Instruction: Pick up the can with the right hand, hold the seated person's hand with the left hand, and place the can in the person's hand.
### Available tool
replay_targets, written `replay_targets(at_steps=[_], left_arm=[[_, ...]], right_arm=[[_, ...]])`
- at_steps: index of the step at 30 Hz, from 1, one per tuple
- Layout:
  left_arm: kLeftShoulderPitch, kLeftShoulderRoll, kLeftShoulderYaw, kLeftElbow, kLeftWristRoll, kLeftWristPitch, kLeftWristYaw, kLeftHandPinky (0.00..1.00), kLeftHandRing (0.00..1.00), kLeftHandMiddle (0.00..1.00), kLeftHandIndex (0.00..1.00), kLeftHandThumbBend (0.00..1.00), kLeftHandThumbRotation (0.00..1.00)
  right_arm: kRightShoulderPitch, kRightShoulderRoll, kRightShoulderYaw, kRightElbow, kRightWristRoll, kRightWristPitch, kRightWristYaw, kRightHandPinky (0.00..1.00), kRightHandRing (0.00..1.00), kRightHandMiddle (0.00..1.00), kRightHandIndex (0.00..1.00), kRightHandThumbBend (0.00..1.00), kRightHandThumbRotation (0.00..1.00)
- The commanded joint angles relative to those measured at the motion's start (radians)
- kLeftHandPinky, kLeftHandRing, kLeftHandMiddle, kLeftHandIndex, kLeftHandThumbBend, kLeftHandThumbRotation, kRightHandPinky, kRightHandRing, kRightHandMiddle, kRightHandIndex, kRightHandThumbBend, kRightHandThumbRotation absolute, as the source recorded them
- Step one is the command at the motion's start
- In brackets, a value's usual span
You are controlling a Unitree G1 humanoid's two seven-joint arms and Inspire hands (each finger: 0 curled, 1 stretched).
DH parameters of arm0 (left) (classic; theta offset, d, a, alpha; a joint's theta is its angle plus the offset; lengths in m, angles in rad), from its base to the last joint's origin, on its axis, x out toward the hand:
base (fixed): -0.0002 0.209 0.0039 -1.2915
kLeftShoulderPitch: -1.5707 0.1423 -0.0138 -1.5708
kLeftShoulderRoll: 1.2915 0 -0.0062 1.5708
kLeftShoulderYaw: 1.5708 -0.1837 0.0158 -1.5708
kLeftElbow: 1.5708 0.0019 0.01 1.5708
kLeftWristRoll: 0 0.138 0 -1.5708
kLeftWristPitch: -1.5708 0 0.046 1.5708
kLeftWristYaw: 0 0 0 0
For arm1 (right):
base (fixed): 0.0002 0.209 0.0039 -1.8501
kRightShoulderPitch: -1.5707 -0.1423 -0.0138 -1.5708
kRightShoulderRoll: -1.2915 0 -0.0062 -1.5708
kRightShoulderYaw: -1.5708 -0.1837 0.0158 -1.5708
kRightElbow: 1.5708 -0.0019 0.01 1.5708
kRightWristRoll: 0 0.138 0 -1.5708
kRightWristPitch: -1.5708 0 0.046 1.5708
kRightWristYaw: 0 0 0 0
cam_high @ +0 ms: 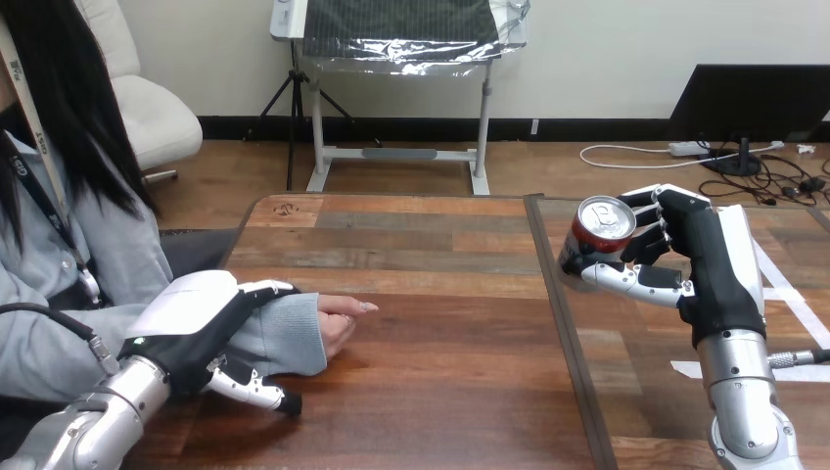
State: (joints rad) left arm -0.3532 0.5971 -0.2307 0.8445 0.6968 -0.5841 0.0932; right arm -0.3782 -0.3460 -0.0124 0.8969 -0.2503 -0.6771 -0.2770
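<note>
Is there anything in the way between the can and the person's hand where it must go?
Nothing visible. The right hand holds the can above the table, and only bare wood lies between it and the person's hand, whose wrist the left hand is open around.

The wooden table (440,333) bears the person's hand (340,321) at left and white tape strips (795,299) at right.

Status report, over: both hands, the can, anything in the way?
Left hand open around the person's wrist. Right hand grips the can, tilted, lifted off the table. Person's hand rests on the table; bare wood between.
</note>
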Motion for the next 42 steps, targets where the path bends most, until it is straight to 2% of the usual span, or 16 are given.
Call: replay_targets(at_steps=[1, 8, 17, 21, 28, 42], left_arm=[[-0.072, 0.024, -0.026, 0.007, 0.012, 0.011, 0.023, 0.74, 0.79, 0.79, 0.79, 1.0, 0.29], [-0.072, 0.026, -0.037, 0.008, 0.022, 0.015, 0.033, 0.7, 0.76, 0.76, 0.76, 1.0, 0.28], [-0.062, 0.028, -0.044, -0.011, 0.018, 0.027, 0.034, 0.62, 0.71, 0.72, 0.73, 1.0, 0.22], [-0.059, 0.03, -0.044, -0.014, 0.015, 0.015, 0.039, 0.51, 0.61, 0.66, 0.7, 1.0, 0.18], [-0.055, 0.031, -0.042, -0.018, 0.013, 0.0, 0.059, 0.43, 0.53, 0.59, 0.65, 1.0, 0.12], [-0.057, 0.04, -0.053, -0.015, 0.037, -0.015, 0.107, 0.41, 0.48, 0.54, 0.58, 1.0, 0.05]], right_arm=[[-0.034, -0.009, -0.024, -0.074, 0.022, -0.023, 0.001, 0.32, 0.37, 0.44, 0.53, 0.76, 0.0], [-0.027, -0.01, -0.022, -0.092, 0.021, -0.015, 0.003, 0.32, 0.37, 0.44, 0.53, 0.76, 0.0], [-0.023, -0.01, -0.022, -0.1, 0.024, -0.01, 0.012, 0.32, 0.37, 0.45, 0.53, 0.75, 0.0], [-0.022, -0.008, -0.023, -0.103, 0.027, -0.012, 0.016, 0.32, 0.37, 0.45, 0.53, 0.75, 0.0], [-0.019, -0.007, -0.02, -0.116, 0.019, -0.002, 0.012, 0.32, 0.37, 0.44, 0.53, 0.76, 0.0], [-0.018, -0.006, -0.016, -0.12, 0.022, -0.013, 0.025, 0.33, 0.37, 0.45, 0.52, 0.75, 0.0]])
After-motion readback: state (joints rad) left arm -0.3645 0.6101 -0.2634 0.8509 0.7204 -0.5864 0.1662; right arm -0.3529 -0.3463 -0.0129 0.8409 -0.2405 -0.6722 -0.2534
